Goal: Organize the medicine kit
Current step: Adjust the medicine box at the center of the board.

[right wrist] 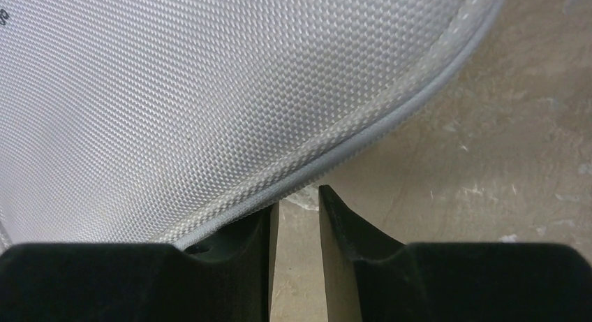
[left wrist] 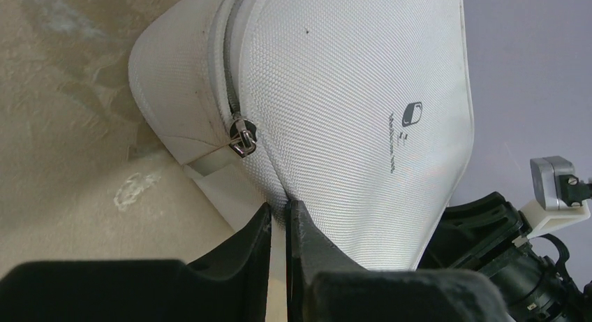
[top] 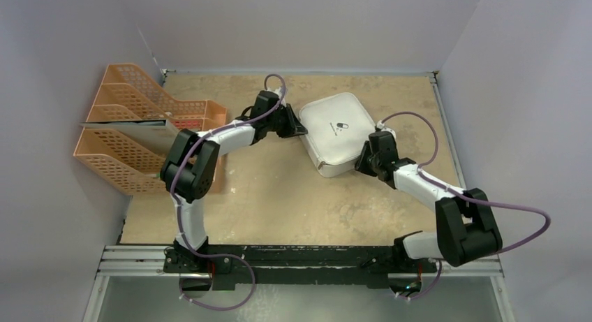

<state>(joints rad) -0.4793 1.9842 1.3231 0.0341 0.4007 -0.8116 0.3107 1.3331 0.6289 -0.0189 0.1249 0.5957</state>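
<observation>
The medicine kit [top: 334,130], a pale grey-white rounded-square case with a small dark pill logo [left wrist: 412,114], lies at the back middle of the table. My left gripper [top: 301,130] is at its left edge. In the left wrist view the left gripper [left wrist: 279,207] is shut on the woven lid edge, just below the metal zip pull [left wrist: 243,137]. My right gripper [top: 361,160] sits at the kit's near right corner. In the right wrist view the right gripper [right wrist: 297,196] stands slightly open. Its left finger is tucked under the piped rim [right wrist: 391,116], and only table shows in the gap.
Orange mesh file trays [top: 136,130] stand at the left edge of the table, close behind my left arm's elbow. Pale walls close in the left, back and right sides. The black mounting rail [top: 300,255] runs along the near edge.
</observation>
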